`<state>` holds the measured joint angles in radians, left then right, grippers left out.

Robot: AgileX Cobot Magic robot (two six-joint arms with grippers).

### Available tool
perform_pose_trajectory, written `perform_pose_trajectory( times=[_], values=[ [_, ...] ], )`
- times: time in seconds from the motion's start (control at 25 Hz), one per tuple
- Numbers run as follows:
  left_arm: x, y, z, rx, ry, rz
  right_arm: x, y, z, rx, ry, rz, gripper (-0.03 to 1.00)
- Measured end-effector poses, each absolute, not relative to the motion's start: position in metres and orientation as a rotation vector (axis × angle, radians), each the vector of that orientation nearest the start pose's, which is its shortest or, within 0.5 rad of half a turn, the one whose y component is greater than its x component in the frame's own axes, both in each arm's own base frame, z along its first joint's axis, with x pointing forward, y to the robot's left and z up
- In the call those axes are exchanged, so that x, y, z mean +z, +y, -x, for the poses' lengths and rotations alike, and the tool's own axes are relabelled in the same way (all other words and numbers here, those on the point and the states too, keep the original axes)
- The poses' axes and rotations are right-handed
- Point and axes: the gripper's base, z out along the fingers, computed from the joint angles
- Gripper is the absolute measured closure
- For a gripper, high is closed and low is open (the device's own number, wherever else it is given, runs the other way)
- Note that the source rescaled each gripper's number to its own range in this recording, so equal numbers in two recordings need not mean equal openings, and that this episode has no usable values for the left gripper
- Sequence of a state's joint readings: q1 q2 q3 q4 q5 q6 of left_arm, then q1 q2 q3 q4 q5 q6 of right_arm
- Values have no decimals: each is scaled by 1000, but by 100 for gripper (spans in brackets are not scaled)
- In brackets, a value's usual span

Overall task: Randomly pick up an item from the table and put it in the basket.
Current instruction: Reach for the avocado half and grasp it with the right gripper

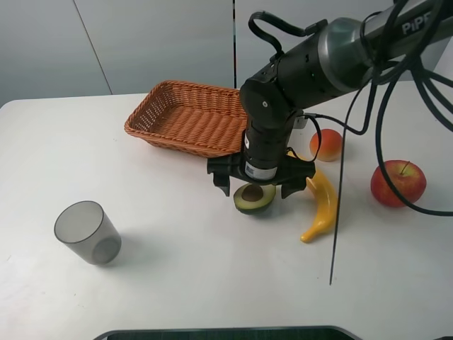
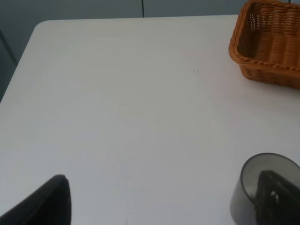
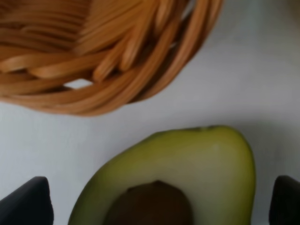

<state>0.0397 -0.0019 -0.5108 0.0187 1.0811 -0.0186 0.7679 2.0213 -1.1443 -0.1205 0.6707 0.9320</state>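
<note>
The halved avocado (image 1: 254,197) lies cut side up on the white table (image 1: 177,283), just in front of the wicker basket (image 1: 187,117). My right gripper (image 1: 258,185) hangs directly over it, open, one finger on each side of it. In the right wrist view the avocado (image 3: 187,173) fills the space between the two fingertips (image 3: 28,201), with the basket's rim (image 3: 117,56) close behind. My left gripper (image 2: 159,201) is open and empty over bare table, far from the avocado; the basket (image 2: 269,44) shows at the far side of its view.
A yellow banana (image 1: 322,202) lies just right of the avocado. A small orange-red fruit (image 1: 326,144) sits behind it and a red apple (image 1: 398,182) at the far right. A grey translucent cup (image 1: 87,231) stands at the front left, also by the right finger in my left wrist view.
</note>
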Motion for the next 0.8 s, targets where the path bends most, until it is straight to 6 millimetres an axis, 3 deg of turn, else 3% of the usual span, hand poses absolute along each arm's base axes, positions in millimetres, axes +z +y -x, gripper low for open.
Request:
perform_pose_trajectory(
  times=[0.4,0.6,0.64,0.68,0.76,0.8],
  values=[
    [279,1,7,36,2051,61,87,245,-264,3,3036,-108,-3],
    [279,1,7,36,2051,61,87,245,-264,2,3037,-108,-3],
    [279,1,7,36,2051,61,87,245,-264,2,3037,-108,7],
    [279,1,7,36,2051,61,87,245,-264,2,3037,-111,32],
    [279,1,7,36,2051,61,87,245,-264,2,3037,-118,97],
    [279,1,7,36,2051,61,87,245,-264,2,3036,-121,96]
  ],
)
